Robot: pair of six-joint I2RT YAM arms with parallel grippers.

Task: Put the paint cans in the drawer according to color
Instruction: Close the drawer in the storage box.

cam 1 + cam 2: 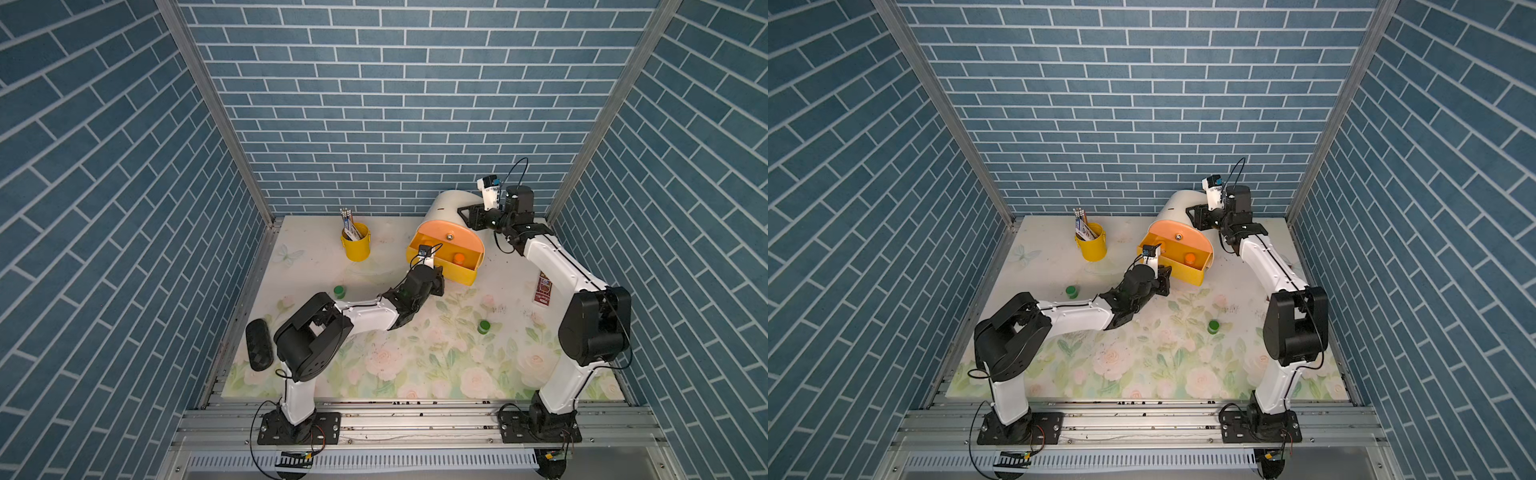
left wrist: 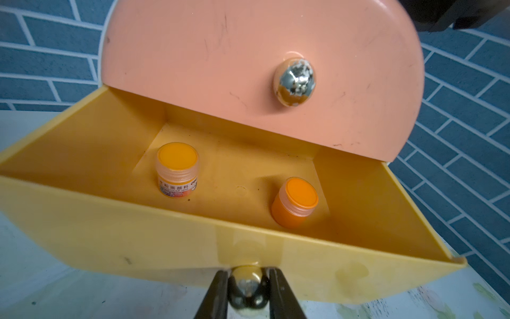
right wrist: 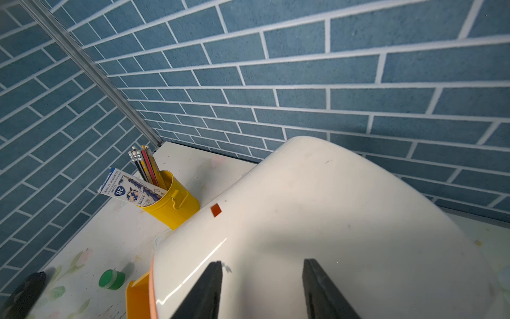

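Table [image 1: 415,365]: floral-printed top that carries every item below.

Drawer chest [image 1: 446,208]: white, round-topped, at the far edge of the table on the right arm's side. Its peach drawer front [image 2: 220,69] is closed. Below it, the yellow-orange drawer [image 2: 138,234] is pulled well out.

Pencil cup [image 1: 356,243]: yellow, upright, holding pencils and a "2B" carton. It stands left of the chest and apart from it.

Right pincer [image 3: 263,262]: over the chest's white top, fingers apart with nothing between them. Whether they touch the shell cannot be told.

Left pincer [image 2: 247,272]: at the front of the open drawer, clamped on the drawer knob [image 2: 247,287].

Black oval object [image 1: 259,351]: at the table's left edge.

Red packet [image 1: 542,289]: lying flat beside the right arm.

Orange paint cans, two: both upright inside the open drawer and apart from each other, one labelled [image 2: 178,171] and one plain [image 2: 296,204].

Green paint cans, two: both on the table, one [image 1: 339,291] just behind the left forearm and one [image 1: 483,326] between the arms.
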